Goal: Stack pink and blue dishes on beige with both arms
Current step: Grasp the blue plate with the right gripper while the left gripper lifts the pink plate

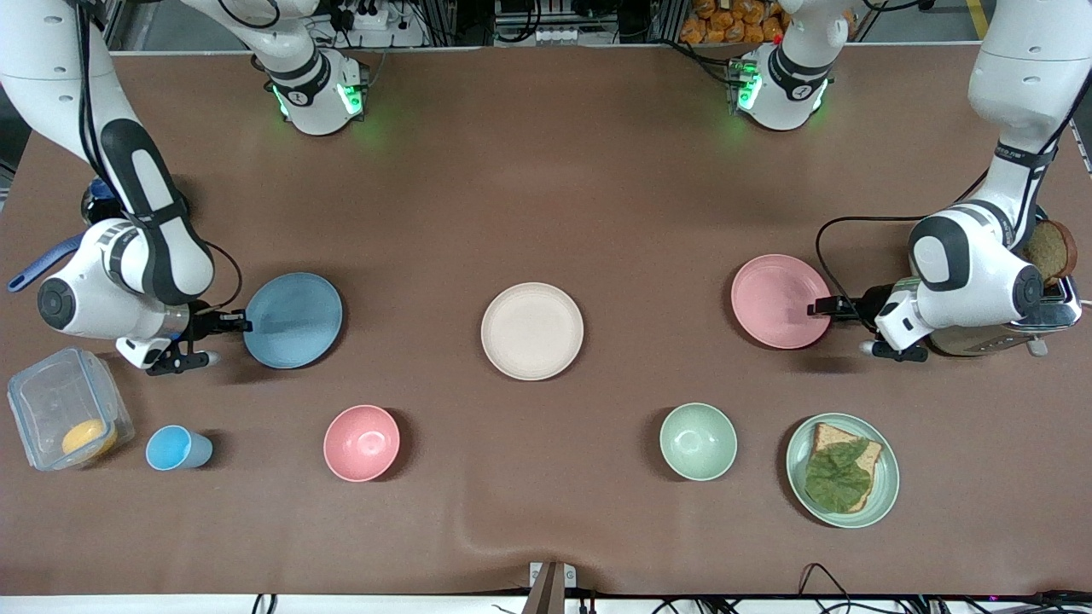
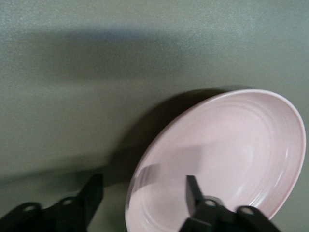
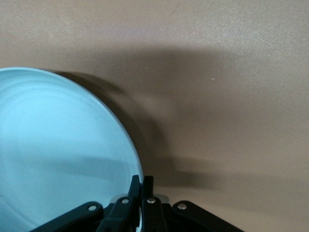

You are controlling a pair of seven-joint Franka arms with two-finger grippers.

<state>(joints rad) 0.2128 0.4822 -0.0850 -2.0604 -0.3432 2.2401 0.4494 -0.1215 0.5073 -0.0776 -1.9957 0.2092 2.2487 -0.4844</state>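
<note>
The beige plate point(image 1: 531, 331) lies mid-table. Toward the right arm's end is the blue plate point(image 1: 293, 321) point(image 3: 58, 145). My right gripper point(image 1: 243, 323) point(image 3: 141, 180) is shut on its rim at the edge away from the beige plate. The pink plate point(image 1: 781, 301) point(image 2: 227, 145) sits toward the left arm's end. My left gripper point(image 1: 815, 307) point(image 2: 144, 179) is open astride its outer rim, with one finger over the plate's inside and the other outside it. Neither finger touches the rim.
Nearer the camera stand a blue cup point(image 1: 175, 448), a pink bowl point(image 1: 362, 443), a green bowl point(image 1: 698, 441) and a green plate point(image 1: 879, 503) with bread and a leaf. A clear container point(image 1: 51, 401) sits by the right arm, and a toaster point(image 1: 1054, 314) by the left arm.
</note>
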